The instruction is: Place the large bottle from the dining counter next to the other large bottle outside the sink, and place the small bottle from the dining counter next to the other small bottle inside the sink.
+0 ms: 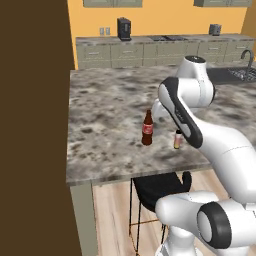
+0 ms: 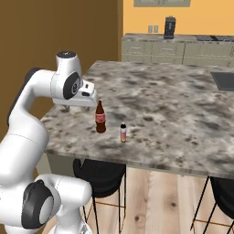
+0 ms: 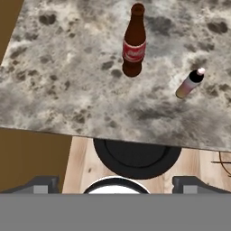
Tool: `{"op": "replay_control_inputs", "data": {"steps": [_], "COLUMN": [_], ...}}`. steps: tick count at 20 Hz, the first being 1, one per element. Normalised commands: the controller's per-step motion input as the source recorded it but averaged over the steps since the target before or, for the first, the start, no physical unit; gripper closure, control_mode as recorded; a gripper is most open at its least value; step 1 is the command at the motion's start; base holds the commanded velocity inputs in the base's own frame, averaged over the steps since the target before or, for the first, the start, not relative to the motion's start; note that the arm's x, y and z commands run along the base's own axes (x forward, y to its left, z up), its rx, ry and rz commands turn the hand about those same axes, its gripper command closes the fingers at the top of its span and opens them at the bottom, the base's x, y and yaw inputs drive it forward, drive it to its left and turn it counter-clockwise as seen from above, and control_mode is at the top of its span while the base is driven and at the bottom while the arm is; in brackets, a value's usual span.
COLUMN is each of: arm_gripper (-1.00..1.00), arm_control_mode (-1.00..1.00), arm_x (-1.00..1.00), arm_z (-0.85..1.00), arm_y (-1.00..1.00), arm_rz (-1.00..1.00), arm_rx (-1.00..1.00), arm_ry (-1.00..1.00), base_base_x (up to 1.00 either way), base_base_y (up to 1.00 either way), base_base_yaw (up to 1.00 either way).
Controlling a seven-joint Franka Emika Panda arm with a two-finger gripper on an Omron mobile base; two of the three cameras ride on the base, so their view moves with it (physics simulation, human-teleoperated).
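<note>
On the dining counter point(image 1: 105, 115) the large brown bottle point(image 1: 147, 128) point(image 2: 100, 117) point(image 3: 134, 43) with a red label stands upright near the front edge. The small bottle point(image 1: 177, 139) point(image 2: 123, 132) point(image 3: 189, 84) stands just to its right. My gripper point(image 3: 115, 184) point(image 2: 68, 108) hovers above the counter's front edge, short of both bottles. It is open, with nothing between its fingertips point(image 3: 43, 184). The sink point(image 1: 235, 75) point(image 2: 224, 80) lies at the counter's far right. The other large bottle and the other small bottle are out of view.
A black stool point(image 1: 160, 187) point(image 2: 98, 176) point(image 3: 135, 158) stands under the counter's front edge. A brown wall point(image 1: 32, 125) rises at the left. A dark coffee machine point(image 1: 124, 28) sits on the back counter. The faucet point(image 1: 247, 55) curves over the sink.
</note>
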Motion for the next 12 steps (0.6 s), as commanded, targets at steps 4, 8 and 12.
{"op": "replay_control_inputs", "data": {"steps": [4,8,12], "arm_gripper": [-1.00,-1.00,-1.00], "arm_control_mode": [-1.00,-1.00,-1.00], "arm_x": [0.03,0.07,0.19], "arm_z": [-0.15,-0.11,-0.19], "arm_y": [0.00,0.00,0.00], "arm_rz": [0.00,0.00,-0.01], "arm_rx": [0.00,0.00,0.00], "arm_ry": [-0.08,-0.14,-0.14], "base_base_x": [0.00,0.00,0.00], "base_base_y": [0.00,0.00,0.00], "base_base_yaw": [0.00,0.00,0.00]}}
